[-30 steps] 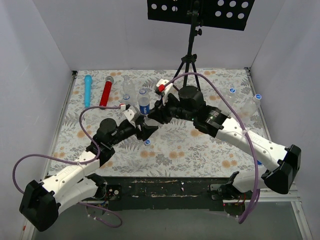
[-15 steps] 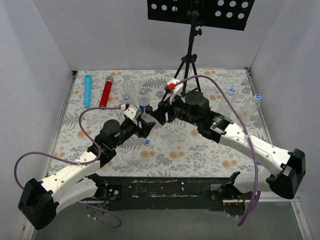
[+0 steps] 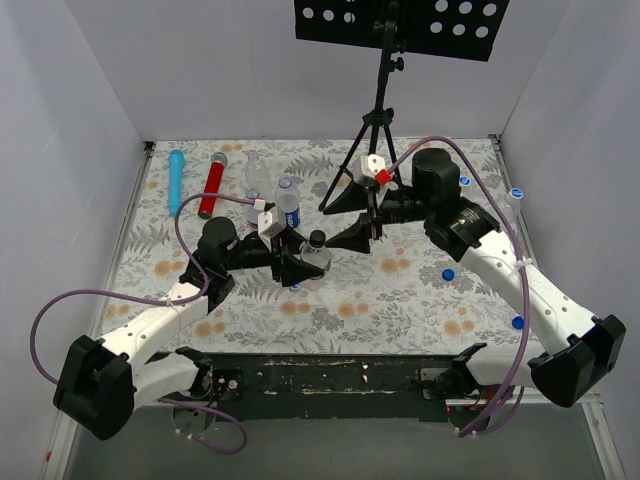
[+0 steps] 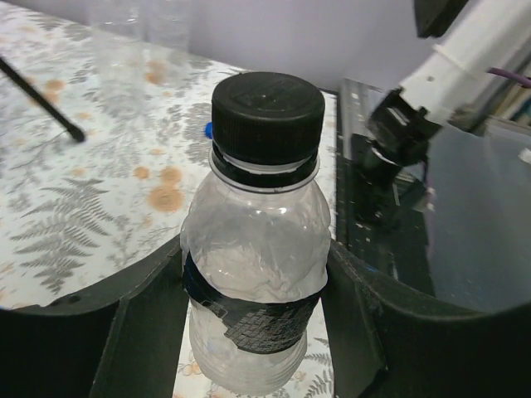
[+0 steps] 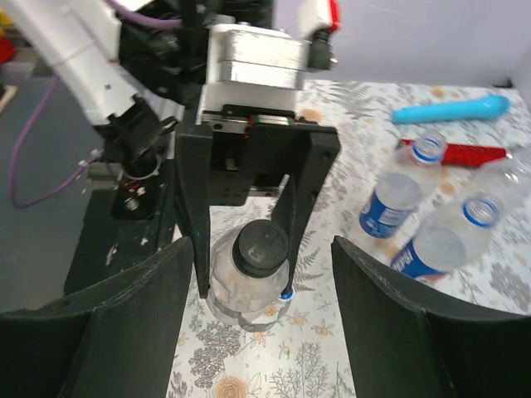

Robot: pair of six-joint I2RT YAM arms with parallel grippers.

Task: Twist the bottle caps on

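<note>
My left gripper (image 3: 297,262) is shut on a small clear bottle (image 3: 316,258), its two fingers pressed to the bottle's sides (image 4: 253,274). A black bottle cap (image 4: 267,116) sits on the bottle's neck (image 5: 261,247). My right gripper (image 3: 328,226) stands open just right of the cap, touching nothing. In the right wrist view its fingers (image 5: 124,323) flank the bottle (image 5: 236,286) from a distance. One loose blue cap (image 3: 294,286) lies on the table under the held bottle (image 5: 286,293). More blue caps (image 3: 448,273) lie to the right.
Two blue-labelled open bottles (image 5: 386,203) and clear ones (image 3: 257,178) stand behind the held bottle. A blue cylinder (image 3: 176,180) and a red cylinder (image 3: 211,185) lie at the back left. A black tripod (image 3: 378,120) stands at the back centre. Blue caps (image 3: 464,181) dot the right side.
My right gripper has opened and drawn back to the right, off the black cap. My left gripper has shifted the bottle slightly to the right.
</note>
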